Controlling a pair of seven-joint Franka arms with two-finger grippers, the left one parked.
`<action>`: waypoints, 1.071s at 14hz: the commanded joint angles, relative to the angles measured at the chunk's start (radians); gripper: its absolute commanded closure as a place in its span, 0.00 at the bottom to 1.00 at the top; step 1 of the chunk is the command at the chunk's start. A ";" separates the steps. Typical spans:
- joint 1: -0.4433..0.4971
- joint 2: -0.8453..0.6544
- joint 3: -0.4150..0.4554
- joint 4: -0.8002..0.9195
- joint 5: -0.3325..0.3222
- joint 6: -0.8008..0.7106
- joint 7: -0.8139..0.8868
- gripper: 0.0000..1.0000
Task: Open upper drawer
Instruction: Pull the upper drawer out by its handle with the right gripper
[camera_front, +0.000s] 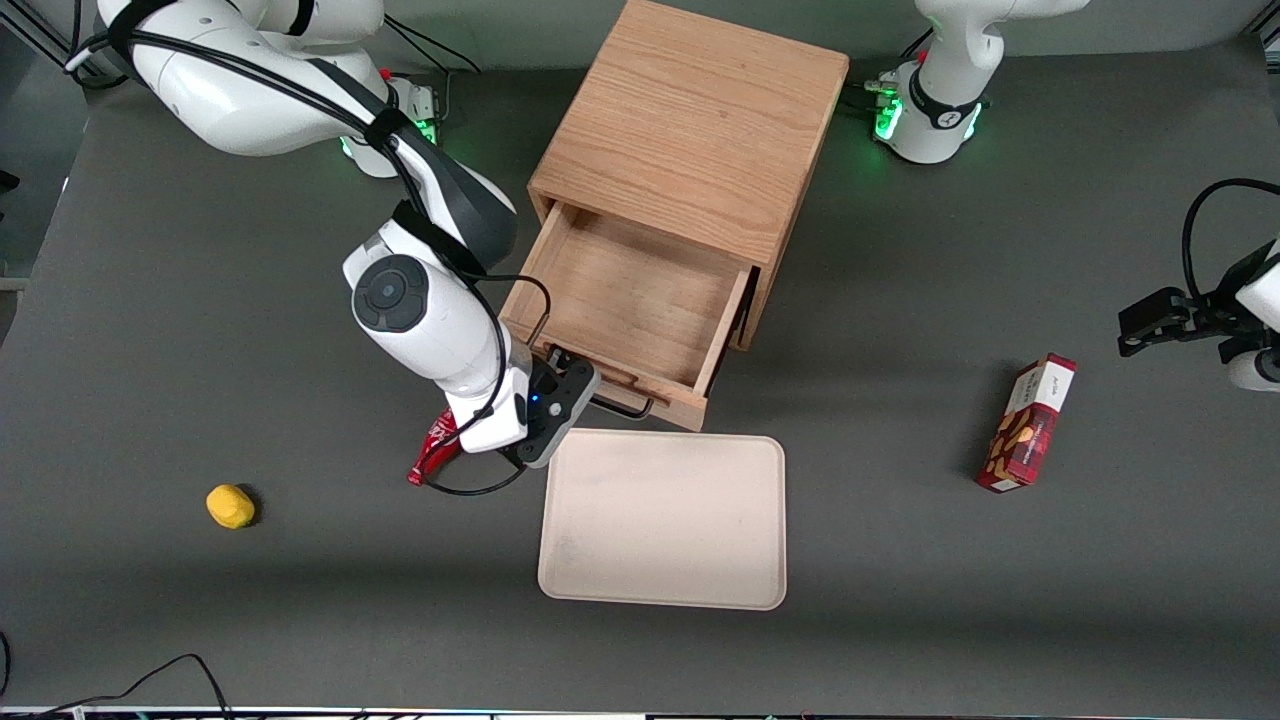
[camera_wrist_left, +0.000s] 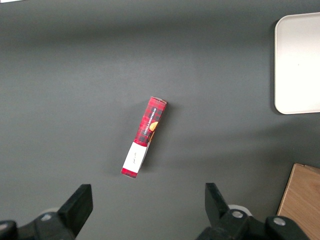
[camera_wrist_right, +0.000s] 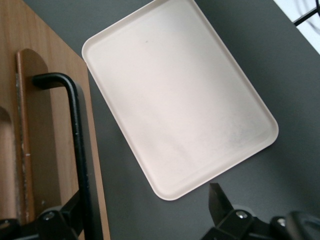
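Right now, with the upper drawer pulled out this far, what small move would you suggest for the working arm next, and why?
Probably draw the gripper straight back with the black wire handle. The upper drawer already stands well out of the oak cabinet with its floor exposed, but the pull isn't finished. The beige tray lies just in front of the drawer, so moving low risks nudging it.

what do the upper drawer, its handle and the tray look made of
Upper drawer: light wood, visible grain, matte. Handle: black bent rod, probably coated metal, slight sheen; the gripper is at it, one of its fingers apart from it. Tray: smooth cream, likely plastic.
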 joint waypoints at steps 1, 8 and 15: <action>0.019 0.007 -0.040 0.037 -0.013 0.012 -0.015 0.00; 0.006 0.007 -0.044 0.054 0.045 0.010 -0.013 0.00; -0.004 0.001 -0.038 0.114 0.179 -0.057 -0.030 0.00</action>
